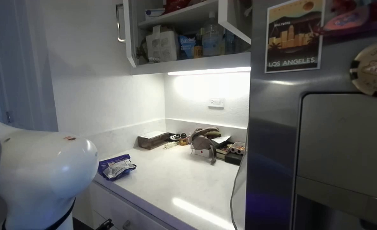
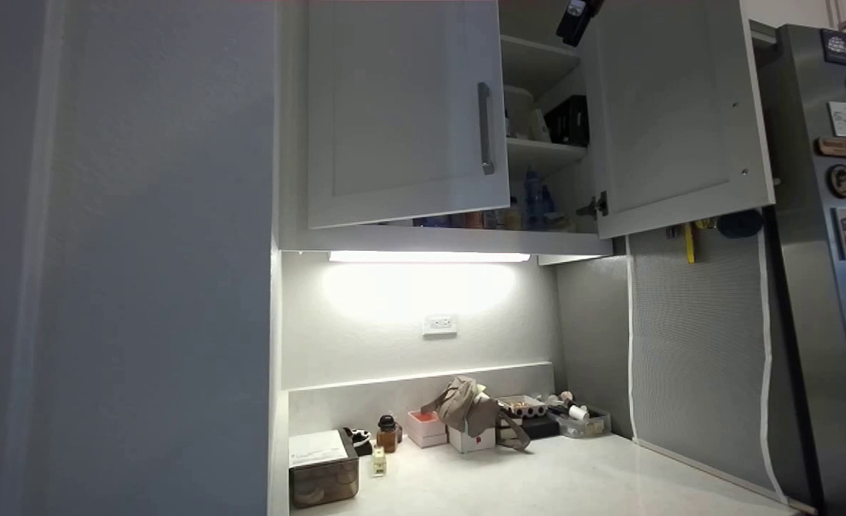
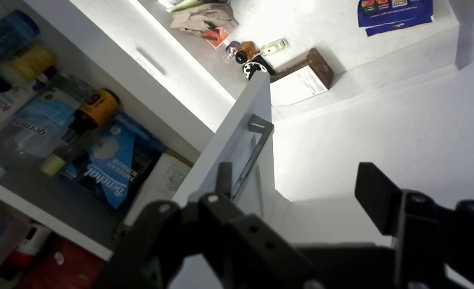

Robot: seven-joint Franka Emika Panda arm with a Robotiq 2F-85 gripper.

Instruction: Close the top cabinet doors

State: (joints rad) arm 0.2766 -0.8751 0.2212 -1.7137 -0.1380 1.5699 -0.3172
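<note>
Cabinet doors (image 2: 405, 107): white, framed panels, both standing open above the counter (image 2: 573, 476)
Handle (image 2: 485, 129): slim squared metal bar
Gripper (image 3: 295, 178): black, jaws wide apart, higher than the counter

two open cabinet doors (image 2: 405, 111), one pincer (image 3: 295, 182), one fridge (image 1: 322, 127)

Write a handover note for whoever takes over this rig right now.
End effector: open, nothing gripped.
Job's things: in an exterior view, the left cabinet door, with its silver bar handle, stands open; the right cabinet door is swung open too.
Done: neither is shut yet.
To do: close both. The left one shows close by the end effector in the wrist view, contact unclear, so it is probably the better start.
</note>
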